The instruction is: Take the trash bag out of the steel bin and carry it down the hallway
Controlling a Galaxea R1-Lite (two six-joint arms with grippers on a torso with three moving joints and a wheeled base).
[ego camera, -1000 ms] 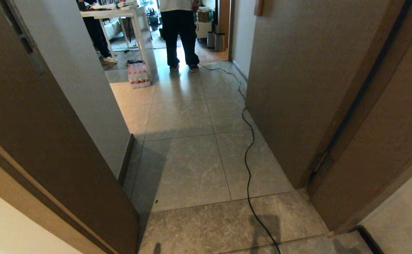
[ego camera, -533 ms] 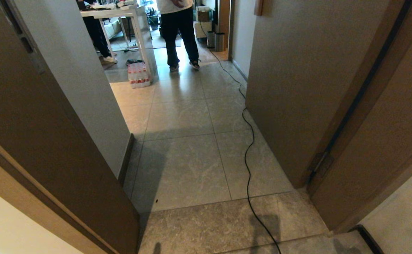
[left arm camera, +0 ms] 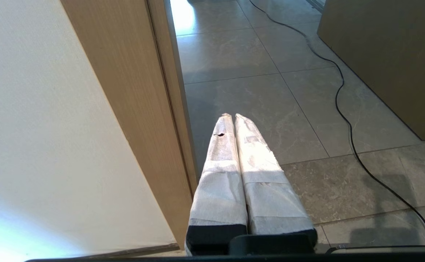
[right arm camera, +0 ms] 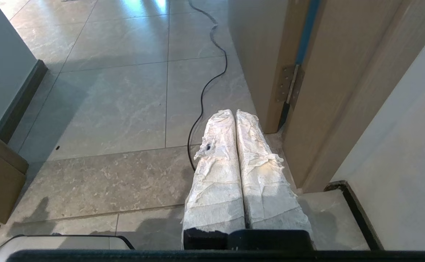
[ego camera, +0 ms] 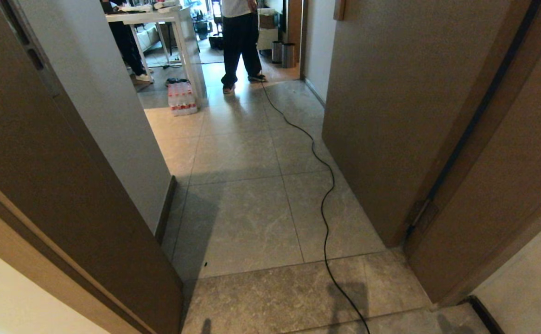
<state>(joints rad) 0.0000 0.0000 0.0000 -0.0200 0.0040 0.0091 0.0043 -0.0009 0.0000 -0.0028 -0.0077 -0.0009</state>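
Head view: grey-beige tiled hallway, two metal bins visible at the far end. Left gripper and right gripper parked, jaws closed, empty; grasp evidently not begun.

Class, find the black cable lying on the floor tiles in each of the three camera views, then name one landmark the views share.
Head view: the black cable runs from the person's feet down the middle to the bottom edge.
Left wrist view: it snakes down the right side, beyond the left gripper.
Right wrist view: it runs from the top centre to behind the right gripper.
Shared landmark: the grey floor tiles.
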